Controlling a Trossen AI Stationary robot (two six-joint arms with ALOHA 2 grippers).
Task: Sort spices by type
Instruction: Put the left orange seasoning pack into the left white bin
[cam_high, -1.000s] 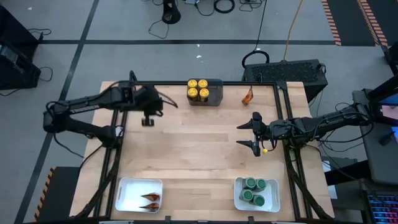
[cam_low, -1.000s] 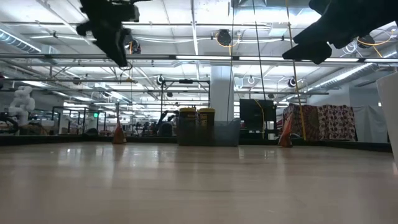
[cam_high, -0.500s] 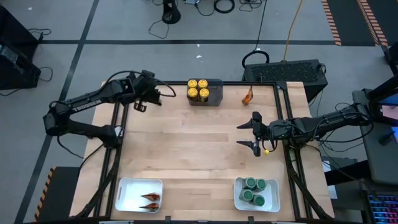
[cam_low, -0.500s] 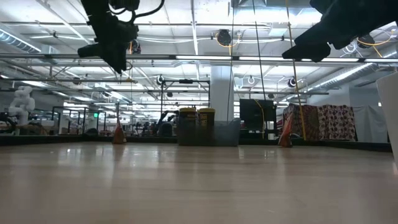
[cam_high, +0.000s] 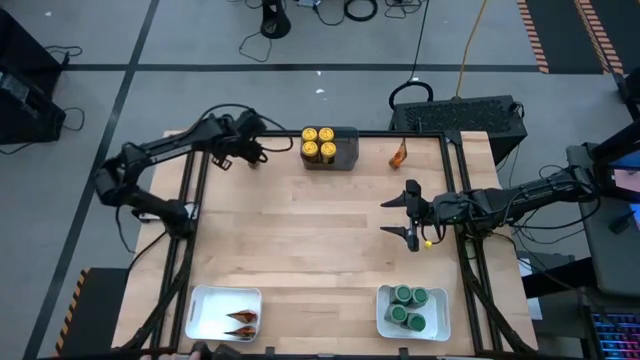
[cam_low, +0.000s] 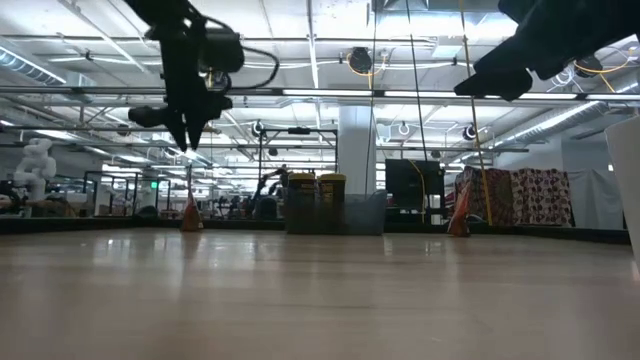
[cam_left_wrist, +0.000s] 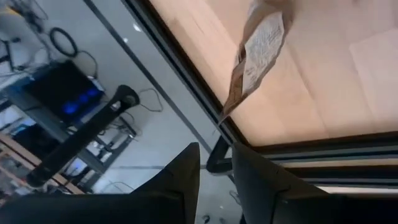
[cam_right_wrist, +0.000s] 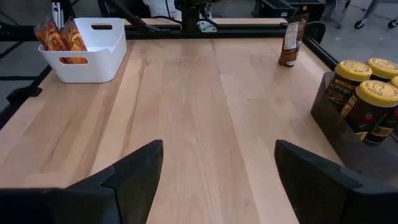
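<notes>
My left gripper (cam_high: 225, 161) hangs over the table's far-left corner with its fingers a narrow gap apart, touching nothing. A brown-orange packet (cam_left_wrist: 258, 53) stands upright on its lower end there, just beyond the fingertips; the low view shows this packet (cam_low: 190, 215) below the gripper (cam_low: 186, 135). A second packet (cam_high: 399, 153) stands near the far-right corner. Yellow-lidded jars (cam_high: 319, 141) sit in the dark bin (cam_high: 345, 148). Green-lidded jars (cam_high: 408, 305) fill the near-right tray, and packets (cam_high: 240, 323) lie in the near-left tray. My right gripper (cam_high: 398, 215) waits open, raised over the table's right side.
The white near-left tray (cam_high: 205, 300) and the white near-right tray (cam_high: 440, 325) sit at the near edge. The dark bin stands at the middle of the far edge. Bare wood (cam_high: 310, 230) lies between both arms. Black frame rails (cam_left_wrist: 311, 149) run along the table edge beside the packet.
My left gripper has moved from over the table's left part toward the far-left corner and has turned as it went, coming down closer to the packet standing there. The right arm has kept still.
</notes>
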